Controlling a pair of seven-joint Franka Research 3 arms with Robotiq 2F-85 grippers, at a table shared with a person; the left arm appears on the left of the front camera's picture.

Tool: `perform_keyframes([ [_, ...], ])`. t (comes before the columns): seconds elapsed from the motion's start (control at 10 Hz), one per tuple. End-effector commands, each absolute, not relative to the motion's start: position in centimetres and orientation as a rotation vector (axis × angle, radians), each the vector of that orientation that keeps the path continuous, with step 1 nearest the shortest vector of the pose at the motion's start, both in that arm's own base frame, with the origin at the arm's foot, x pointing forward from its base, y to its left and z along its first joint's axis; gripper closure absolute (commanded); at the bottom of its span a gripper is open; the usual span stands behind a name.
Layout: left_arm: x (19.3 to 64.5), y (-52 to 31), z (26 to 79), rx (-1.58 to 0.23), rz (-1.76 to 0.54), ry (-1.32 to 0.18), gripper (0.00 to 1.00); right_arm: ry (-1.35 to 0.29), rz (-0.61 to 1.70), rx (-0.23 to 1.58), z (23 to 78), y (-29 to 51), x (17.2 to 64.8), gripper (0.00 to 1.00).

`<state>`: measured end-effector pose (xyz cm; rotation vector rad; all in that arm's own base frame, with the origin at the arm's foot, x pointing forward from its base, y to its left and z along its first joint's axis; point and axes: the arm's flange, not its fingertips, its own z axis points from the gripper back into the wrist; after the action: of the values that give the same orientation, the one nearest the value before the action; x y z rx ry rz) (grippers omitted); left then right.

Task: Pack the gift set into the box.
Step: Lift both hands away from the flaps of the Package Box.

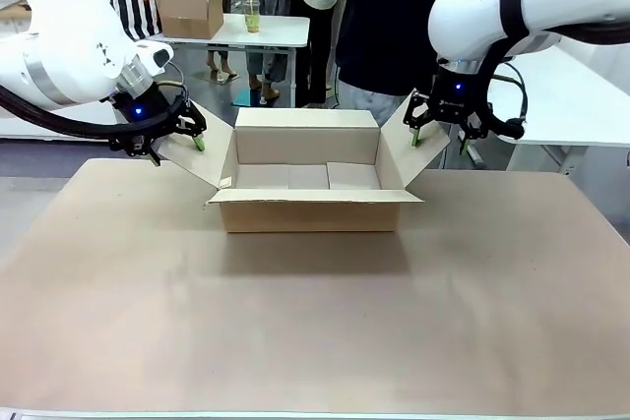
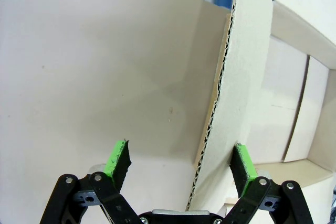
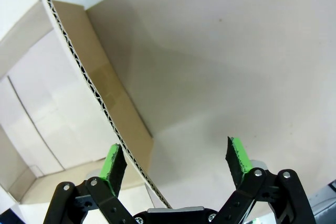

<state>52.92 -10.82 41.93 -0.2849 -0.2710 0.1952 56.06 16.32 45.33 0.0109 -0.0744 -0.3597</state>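
Note:
The box (image 1: 307, 211), a wide shallow brown carton, stands open at the table's far middle with its flaps spread and its inside bare. My left gripper (image 1: 177, 150) is open and straddles the left flap (image 1: 202, 154). In the left wrist view that flap's corrugated edge (image 2: 218, 108) runs up between the fingers, close to the right pad (image 2: 242, 163). My right gripper (image 1: 439, 141) is open astride the right flap (image 1: 406, 159); its edge (image 3: 79, 72) passes just inside the left pad (image 3: 112, 162). The gift set is out of view.
The brown tabletop (image 1: 315, 322) stretches in front of the box. A person in dark clothing (image 1: 384, 27) stands just behind it. Farther back, a white table carries a smaller brown carton (image 1: 189, 9) and a cup with a straw (image 1: 253, 15). Another white table (image 1: 576, 95) stands at right.

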Motion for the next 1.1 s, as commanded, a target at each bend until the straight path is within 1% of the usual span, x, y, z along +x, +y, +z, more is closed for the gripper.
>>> perform_keyframes([
  [0.0,52.88,-10.94,42.22,-0.275,0.209,-0.268,0.0,-0.079,-0.378,-0.01,45.5,16.47,56.33,0.0],
  [1.0,52.88,-10.94,42.22,-0.275,0.209,-0.268,0.0,-0.079,-0.378,-0.01,45.5,16.47,56.33,0.0],
])
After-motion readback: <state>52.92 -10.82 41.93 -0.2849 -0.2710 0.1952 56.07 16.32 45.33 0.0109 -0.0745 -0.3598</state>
